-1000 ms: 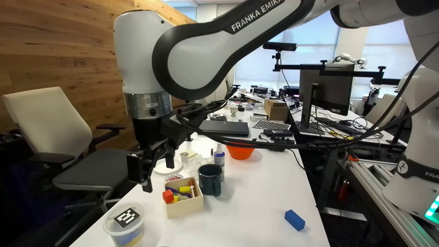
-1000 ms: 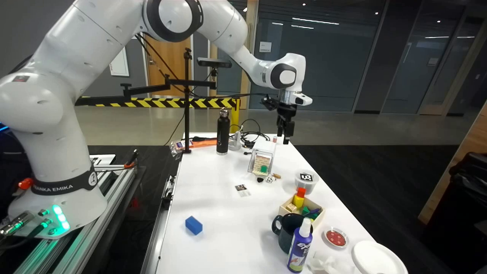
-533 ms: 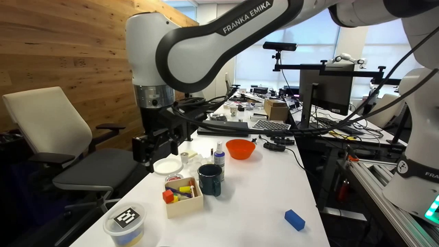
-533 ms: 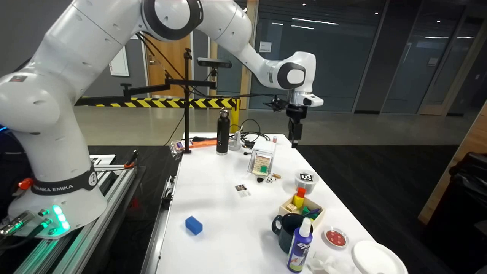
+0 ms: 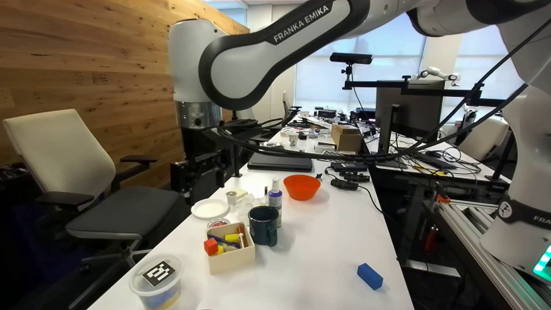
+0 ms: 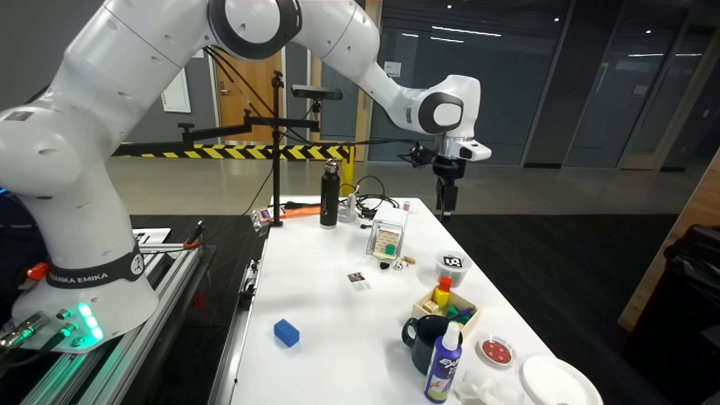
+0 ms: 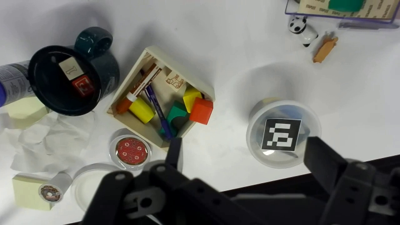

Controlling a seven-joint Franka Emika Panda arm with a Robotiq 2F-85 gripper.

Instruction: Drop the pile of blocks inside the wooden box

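The pale wooden box (image 5: 232,261) stands on the table and shows in both exterior views (image 6: 474,325) and the wrist view (image 7: 184,69). Inside are a yellow block (image 7: 191,96), a green arch block (image 7: 177,111), a yellow cylinder (image 7: 142,110) and a pale block with an animal print (image 7: 175,80). The orange-red block (image 7: 201,111) sits on top at one corner, jutting over the rim; it also shows in both exterior views (image 5: 211,246) (image 6: 445,283). My gripper (image 7: 243,142) is open and empty, high above the table's edge, apart from the box (image 5: 203,185) (image 6: 446,209).
A dark mug (image 5: 263,226) stands close beside the box, with a spray bottle (image 6: 444,365) behind it. A lidded tub (image 7: 282,134) with a black-and-white marker is nearby. A blue block (image 5: 370,276) and an orange bowl (image 5: 301,187) are farther off. Pens lie in the box.
My gripper has moved up and away in an exterior view, and outward past the table edge. The box and the blocks have not moved.
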